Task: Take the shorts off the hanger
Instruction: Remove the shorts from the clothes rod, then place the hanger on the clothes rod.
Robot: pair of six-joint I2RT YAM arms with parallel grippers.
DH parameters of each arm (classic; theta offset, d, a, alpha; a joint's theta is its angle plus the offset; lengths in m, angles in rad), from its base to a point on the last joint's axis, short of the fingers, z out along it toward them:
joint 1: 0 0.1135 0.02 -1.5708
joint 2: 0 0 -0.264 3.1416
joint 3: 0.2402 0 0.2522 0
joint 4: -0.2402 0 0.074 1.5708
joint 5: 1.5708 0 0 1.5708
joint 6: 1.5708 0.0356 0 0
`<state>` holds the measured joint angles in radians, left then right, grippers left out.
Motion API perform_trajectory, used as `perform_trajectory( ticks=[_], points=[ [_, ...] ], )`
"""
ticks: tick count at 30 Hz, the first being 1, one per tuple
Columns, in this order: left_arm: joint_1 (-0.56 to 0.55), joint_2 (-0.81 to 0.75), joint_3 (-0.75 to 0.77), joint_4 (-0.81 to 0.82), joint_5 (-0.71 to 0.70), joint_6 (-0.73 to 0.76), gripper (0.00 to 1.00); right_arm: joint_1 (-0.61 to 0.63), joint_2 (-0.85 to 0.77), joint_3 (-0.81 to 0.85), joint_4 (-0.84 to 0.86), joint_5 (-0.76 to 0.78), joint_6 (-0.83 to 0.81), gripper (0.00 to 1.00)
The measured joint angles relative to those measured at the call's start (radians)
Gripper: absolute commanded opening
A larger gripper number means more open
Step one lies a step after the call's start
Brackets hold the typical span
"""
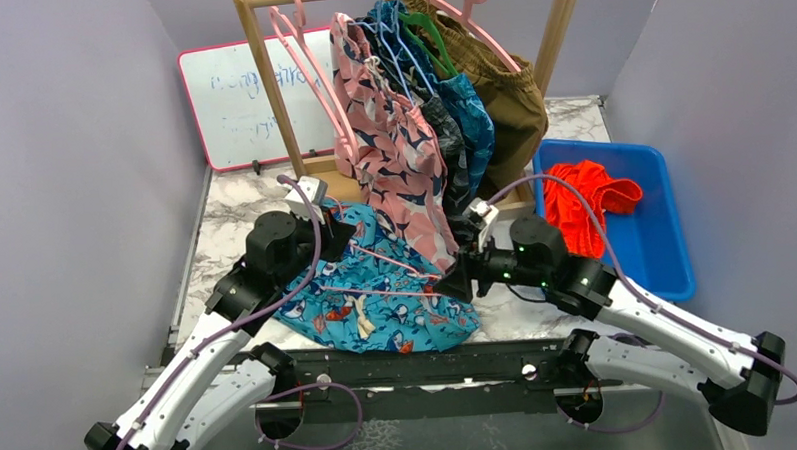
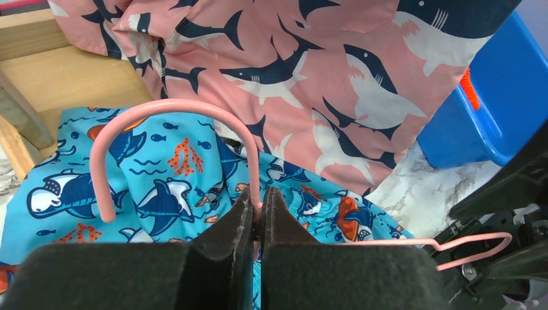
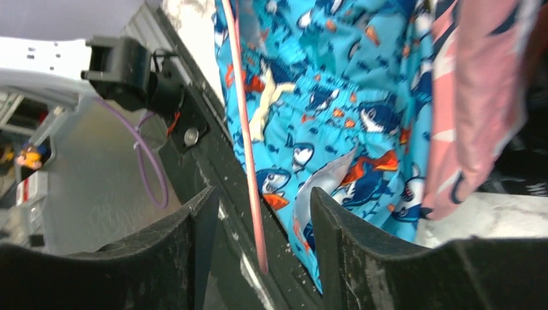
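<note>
1. Pinching the neck of the pink hanger point(image 2: 168, 107), the left claw point(image 2: 256, 205) sits clamped tight, the hook curling up just beyond its jaws.
2. The blue cartoon-print shorts point(image 2: 155, 194) lie spread beneath and ahead of that claw, under the hanger.
3. Opposite, the right claw point(image 3: 262, 200) stands apart, the hanger's thin arm running between its jaws and touching neither.
4. Handing the bare hanger to the right claw looks the step in hand; next, the right claw likely must close on the hanger's arm, not fabric.

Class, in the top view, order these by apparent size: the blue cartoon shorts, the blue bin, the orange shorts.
Largest, too alike to rank: the blue cartoon shorts, the blue bin.
Smallest: the orange shorts.
</note>
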<state>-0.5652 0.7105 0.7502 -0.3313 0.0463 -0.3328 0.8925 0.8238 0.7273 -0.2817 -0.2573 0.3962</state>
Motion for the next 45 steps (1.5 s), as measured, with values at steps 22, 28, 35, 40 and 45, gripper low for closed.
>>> perform_trajectory(
  ticks=[22, 28, 35, 40, 45],
  points=[
    [0.0, 0.041, 0.0, 0.06, 0.017, -0.011, 0.79, 0.0, 0.0, -0.016, -0.012, -0.025, 0.005, 0.01],
    [0.0, -0.027, -0.02, 0.042, 0.004, -0.029, 0.91, 0.0, -0.005, -0.006, -0.103, 0.097, 0.024, 0.01],
    [0.0, -0.188, -0.076, -0.011, -0.055, -0.062, 0.97, 0.0, -0.101, -0.005, -0.158, 0.167, 0.051, 0.01],
    [0.0, -0.219, -0.066, -0.042, -0.164, -0.043, 0.99, 0.0, -0.19, -0.002, -0.154, 0.171, 0.054, 0.01],
    [0.0, -0.22, -0.062, -0.082, -0.274, -0.002, 0.99, 0.0, -0.195, 0.092, -0.164, 0.223, 0.021, 0.01]
  ],
)
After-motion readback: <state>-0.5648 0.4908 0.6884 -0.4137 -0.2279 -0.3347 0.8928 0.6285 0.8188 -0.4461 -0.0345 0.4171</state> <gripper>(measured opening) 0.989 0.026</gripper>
